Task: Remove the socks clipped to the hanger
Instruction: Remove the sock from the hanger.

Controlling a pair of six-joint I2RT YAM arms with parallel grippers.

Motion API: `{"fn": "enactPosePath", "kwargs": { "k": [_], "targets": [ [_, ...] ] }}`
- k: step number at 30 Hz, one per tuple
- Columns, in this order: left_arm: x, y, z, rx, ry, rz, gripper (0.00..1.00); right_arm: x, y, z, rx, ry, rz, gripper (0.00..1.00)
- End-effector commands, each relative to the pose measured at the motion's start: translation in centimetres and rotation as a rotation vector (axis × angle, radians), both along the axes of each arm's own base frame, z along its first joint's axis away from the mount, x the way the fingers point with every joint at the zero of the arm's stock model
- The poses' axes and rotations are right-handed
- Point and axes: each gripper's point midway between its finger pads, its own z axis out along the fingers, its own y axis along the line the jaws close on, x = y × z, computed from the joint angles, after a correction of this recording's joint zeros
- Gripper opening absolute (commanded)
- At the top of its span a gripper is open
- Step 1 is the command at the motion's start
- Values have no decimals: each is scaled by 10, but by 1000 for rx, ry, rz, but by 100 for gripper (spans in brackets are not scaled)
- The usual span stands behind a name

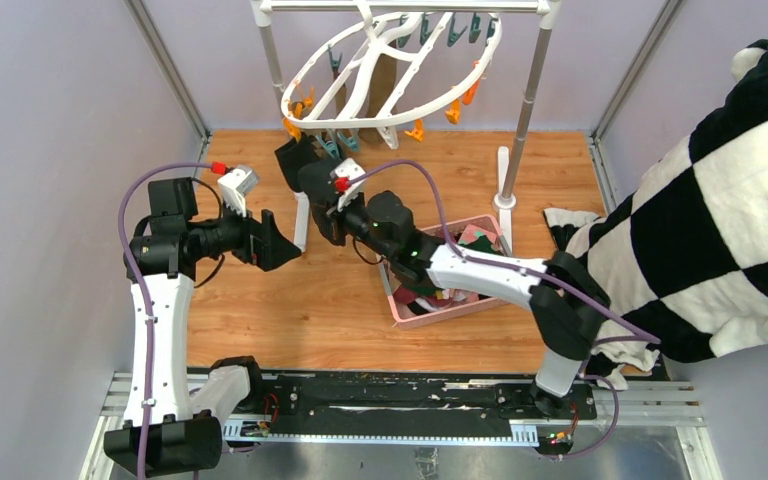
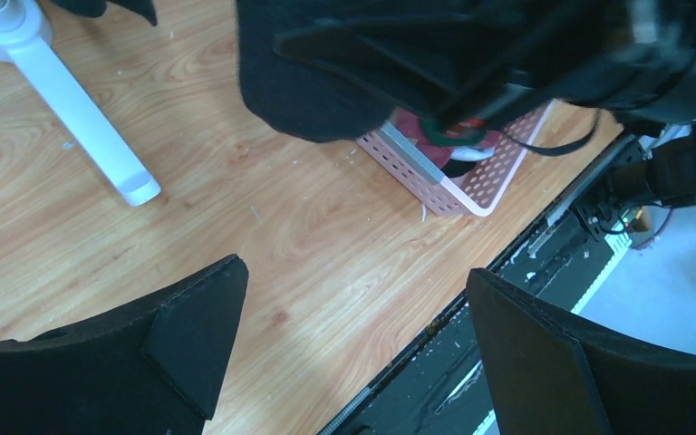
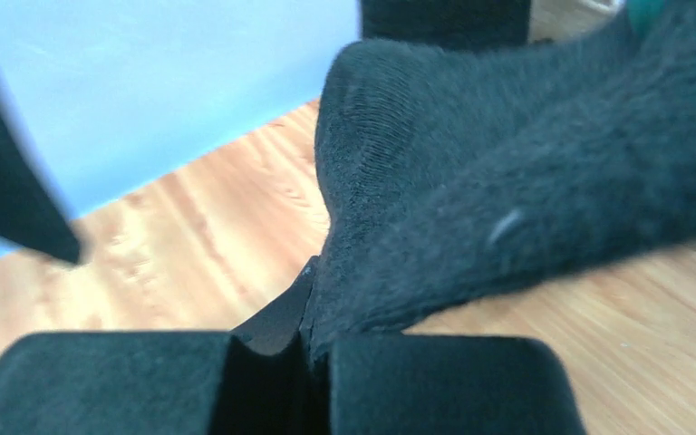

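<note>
Two claws, left to right: your left claw (image 2: 353, 335) hangs wide open over the wooden surface (image 2: 308, 236); your right claw (image 3: 313, 358) is clamped on a black sock (image 3: 471, 181) just below the white hanger (image 1: 390, 70), and more socks (image 1: 465, 240) lie in the pink basket (image 1: 430, 318) to its right.

no readable text, labels, brands or numbers on anything in view
</note>
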Motion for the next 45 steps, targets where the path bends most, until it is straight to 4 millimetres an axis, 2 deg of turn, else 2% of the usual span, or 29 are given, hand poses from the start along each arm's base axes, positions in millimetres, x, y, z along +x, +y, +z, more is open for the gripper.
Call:
{"fn": "enactPosePath", "kwargs": {
  "k": [1, 4, 10, 13, 16, 22, 29, 36, 41, 43, 45],
  "targets": [
    [-7, -8, 9, -32, -41, -61, 100, -58, -7, 34, 114, 84, 234, 0],
    [-8, -10, 9, -42, -46, -79, 99, -89, -19, 47, 153, 116, 341, 0],
    [-16, -22, 19, -108, -61, -154, 100, -145, -42, 55, 202, 214, 534, 0],
    [-20, -31, 22, -133, -49, -196, 100, -164, -56, 56, 233, 244, 576, 0],
    [-27, -45, 29, -168, -33, -258, 99, -174, -68, 55, 261, 262, 588, 0],
    [-44, -70, 54, -213, -50, -396, 100, -184, -70, 63, 276, 269, 634, 0],
    [-34, -79, 77, -253, -36, -442, 98, -189, -66, 76, 321, 269, 683, 0],
    [-32, -94, 71, -261, 22, -500, 86, -191, -61, 78, 329, 287, 711, 1],
    [-30, -96, 68, -258, 30, -508, 74, -192, -55, 75, 313, 304, 728, 8],
    [-29, -95, 67, -249, 28, -504, 65, -192, -53, 74, 307, 313, 734, 14],
    [-25, -94, 64, -232, 23, -492, 50, -192, -52, 72, 299, 323, 726, 22]
  ]
}}
